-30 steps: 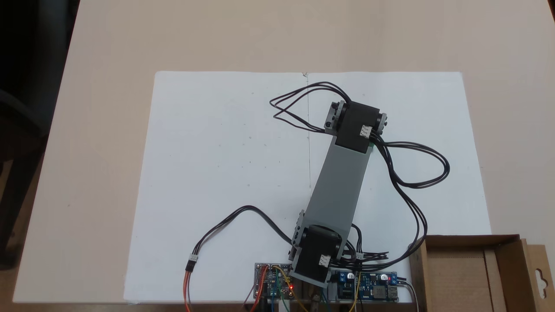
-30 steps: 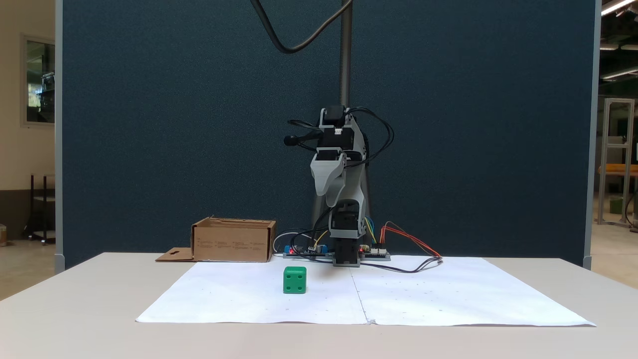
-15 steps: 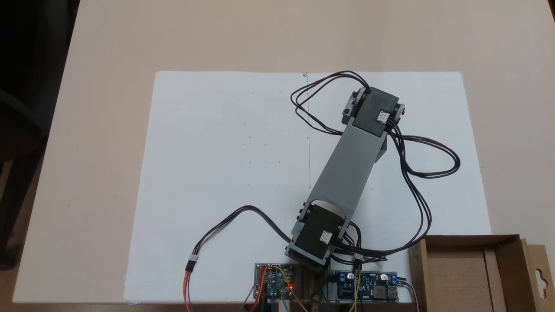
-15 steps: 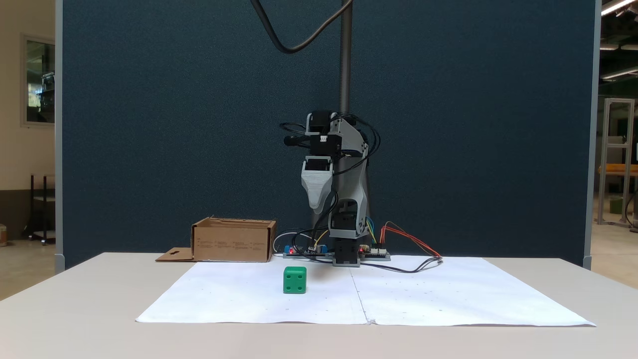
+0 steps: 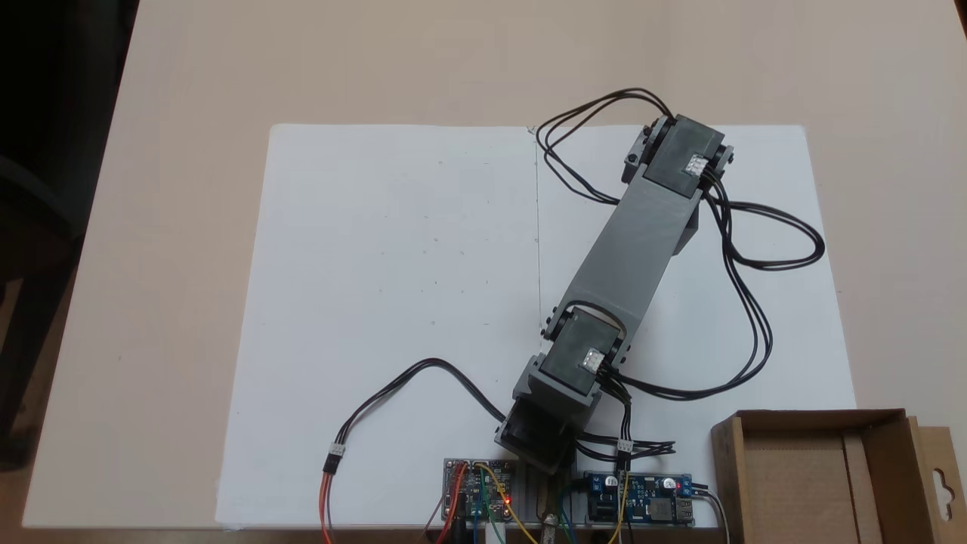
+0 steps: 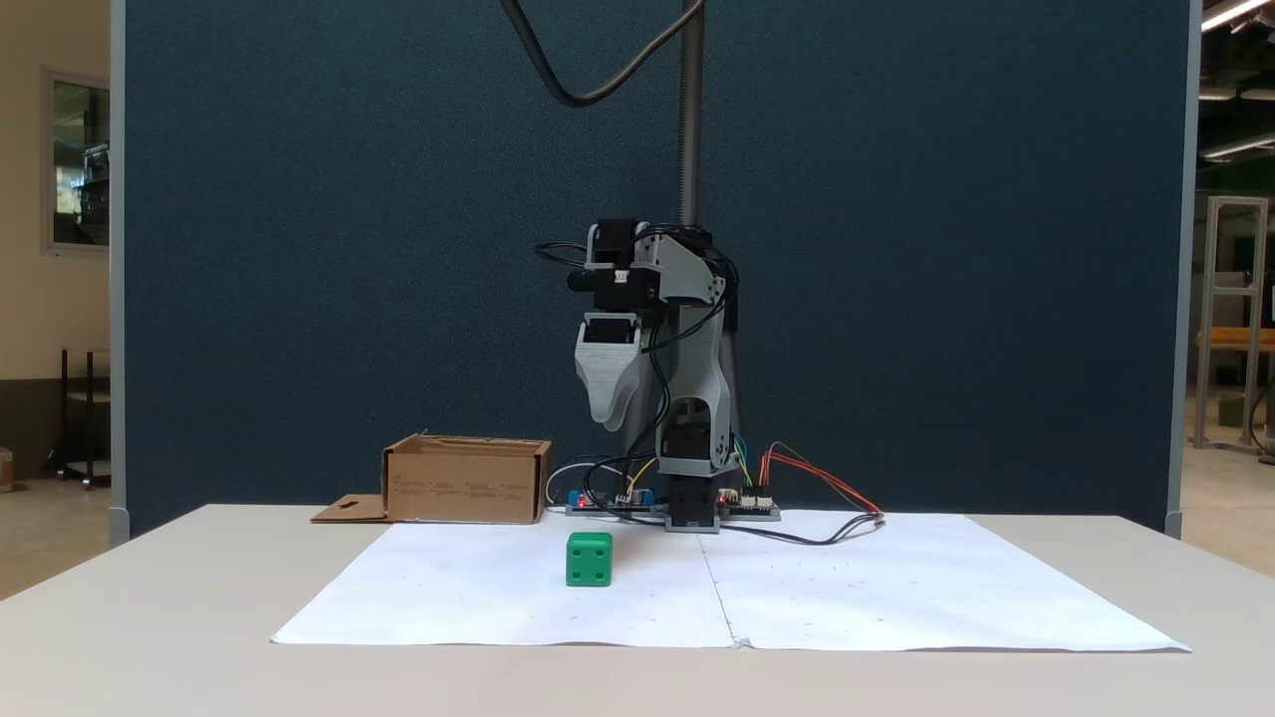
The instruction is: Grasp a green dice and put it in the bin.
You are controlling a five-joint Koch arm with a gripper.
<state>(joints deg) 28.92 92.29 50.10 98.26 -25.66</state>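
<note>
Gripper [image 6: 610,418] hangs high above the white paper sheet [image 6: 847,588], its pale grey plastic jaw pointing down; the two jaws line up one behind the other, so whether they stand apart or together cannot be told, and nothing is seen held. Well below the tip and slightly to its left in that front view sits the green dice [image 6: 589,559], a small glossy cube with rounded edges and sunken pips, resting flat on the paper and untouched. Farther left and behind it stands the bin [image 6: 466,480], a low rectangular box of matte brown corrugated cardboard with a flap carrying a hang-hole [image 5: 939,483]; its inside looks empty from above [image 5: 884,446]. As I judge it, the task is barely begun: descent, grasp, carry and release all remain.
</note>
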